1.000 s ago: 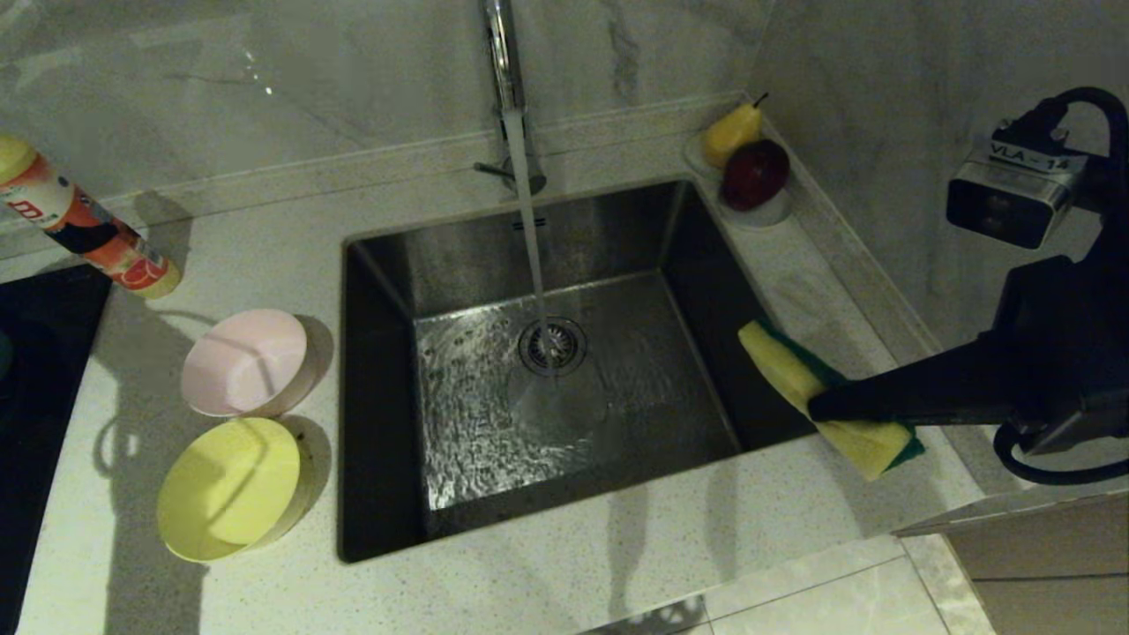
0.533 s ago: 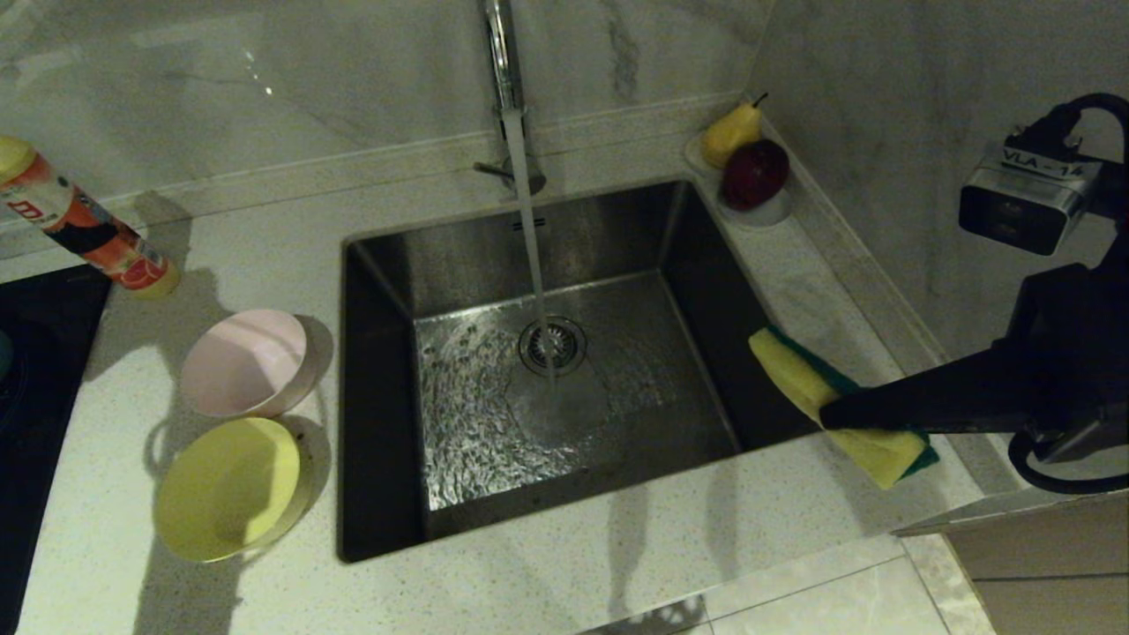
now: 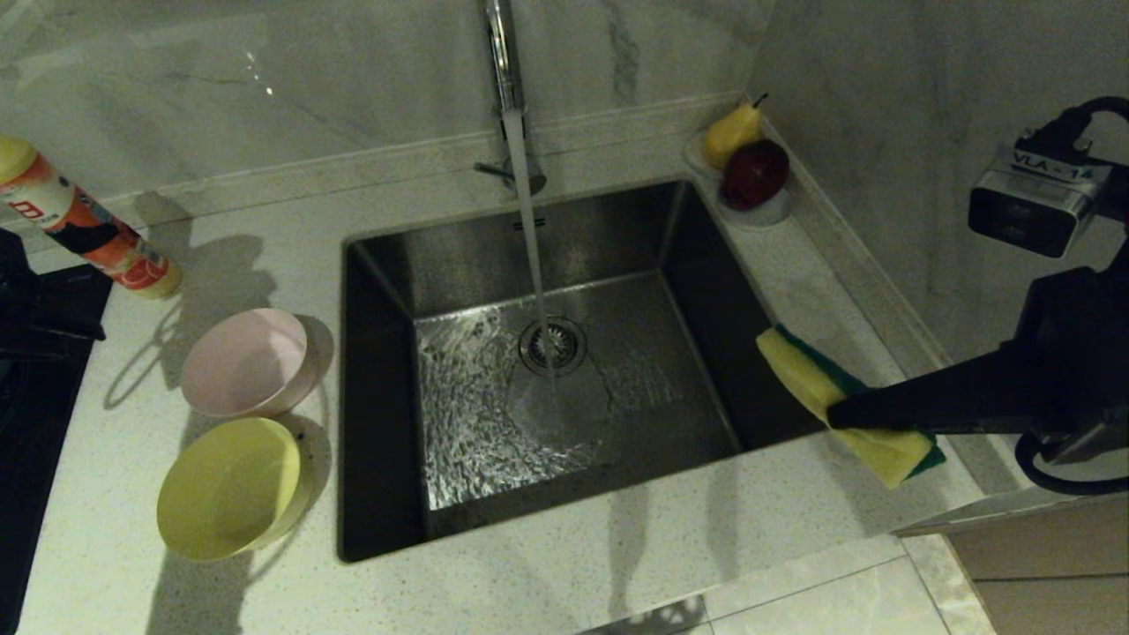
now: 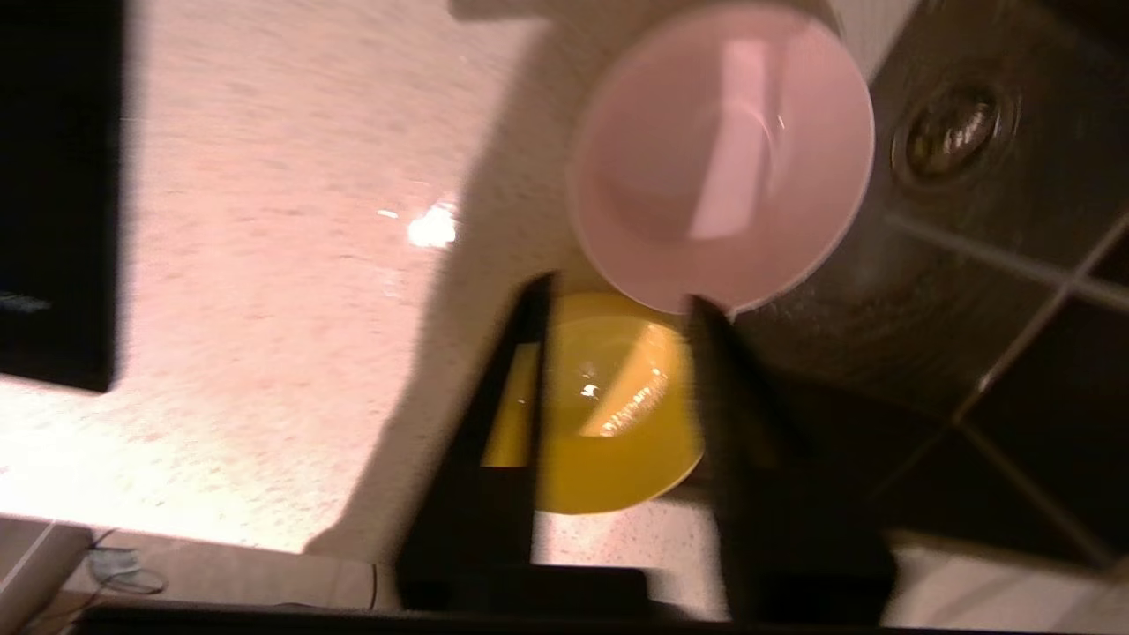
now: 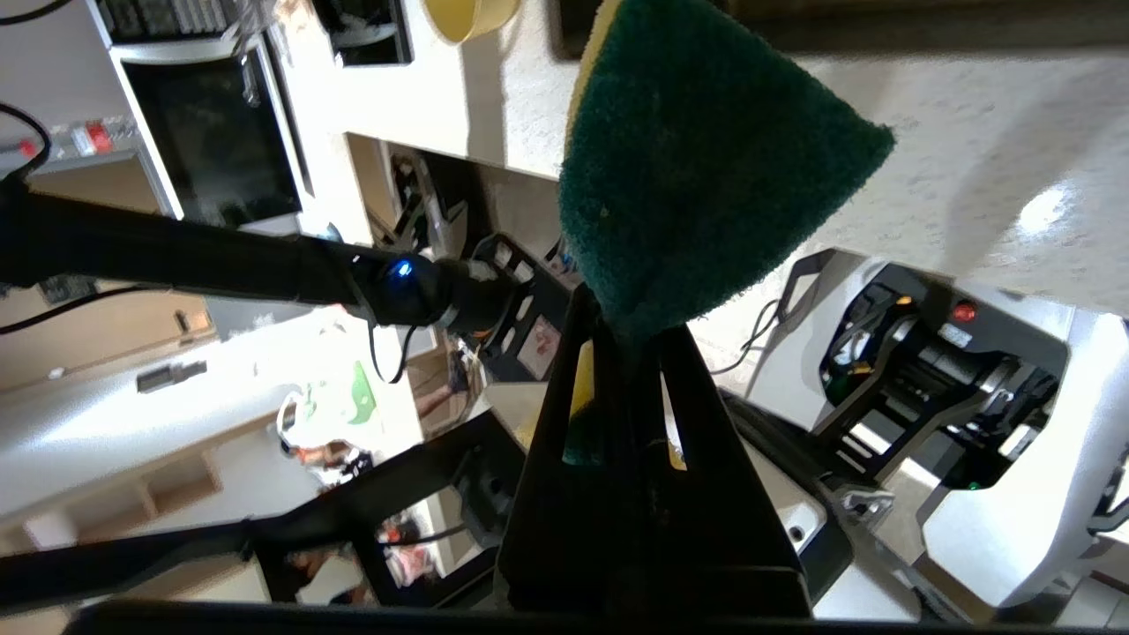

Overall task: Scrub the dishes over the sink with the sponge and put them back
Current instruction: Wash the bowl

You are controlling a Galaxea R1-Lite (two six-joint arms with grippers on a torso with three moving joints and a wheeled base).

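Note:
The sponge (image 3: 807, 379), yellow foam with a green scouring face (image 5: 697, 168), is pinched in my shut right gripper (image 3: 836, 413) above the counter at the sink's (image 3: 379, 397) right rim. Two of the dishes stand on the counter left of the sink: a pale pink bowl (image 3: 245, 362) and a yellow bowl (image 3: 229, 488) nearer the front. My left gripper (image 4: 619, 289) hovers open and empty above them; the yellow bowl (image 4: 609, 414) shows between its fingers (image 4: 520, 370) and the pink bowl (image 4: 719, 159) lies just beyond. In the head view only a dark part of the left arm (image 3: 26, 304) shows at the left edge.
Water runs from the chrome faucet (image 3: 501, 53) onto the drain strainer (image 3: 553, 346). A small white dish with a pear and a dark red fruit (image 3: 754, 172) sits at the back right corner. An orange bottle (image 3: 84, 231) leans at the back left, and a black cooktop (image 3: 44, 423) lies beside the bowls.
The left arm has swung in at the left edge and its shadow has slid across the counter near the pink bowl. The right gripper and sponge have drifted slightly right.

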